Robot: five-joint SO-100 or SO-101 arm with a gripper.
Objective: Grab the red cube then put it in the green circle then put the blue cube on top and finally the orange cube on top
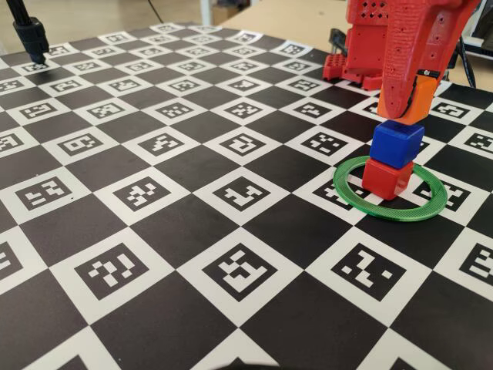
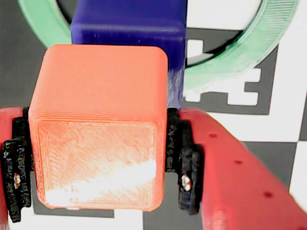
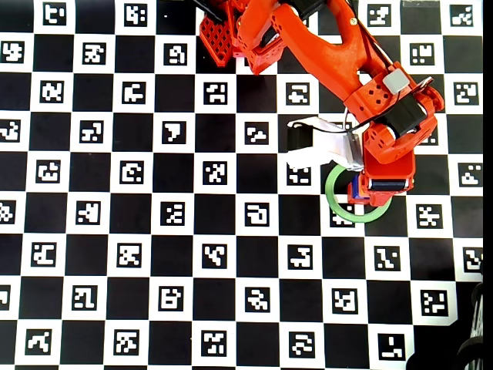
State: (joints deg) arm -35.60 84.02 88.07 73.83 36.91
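- The gripper (image 1: 414, 94) is holding the orange cube (image 1: 420, 99) between its two red fingers; in the wrist view the black pads (image 2: 184, 165) are pressing on the left and right faces of the orange cube (image 2: 98, 129), so the jaws are standing closed to the cube's width.
- In the fixed view the orange cube is hanging just above the blue cube (image 1: 397, 143); whether the two are touching is not clear from that angle.
- In the wrist view the blue cube (image 2: 129, 26) is showing directly behind the orange one, offset a little to the right.
- The blue cube is sitting on top of the red cube (image 1: 386, 178), turned slightly against it, so its corners are overhanging a bit.
- The red cube is resting on the checkered marker board (image 1: 192, 231) inside the green circle (image 1: 348, 196), near the ring's middle in the fixed view.
- In the overhead view the arm (image 3: 323, 54) is reaching from the top edge down over the green circle (image 3: 333, 193), hiding most of the stack; only a sliver of the blue cube (image 3: 353, 188) is peeking out at the gripper's left.
- A white part with a black end (image 3: 312, 146) is jutting out left of the wrist in that view.
- A black stand (image 1: 29, 32) is standing at the board's far left corner in the fixed view.
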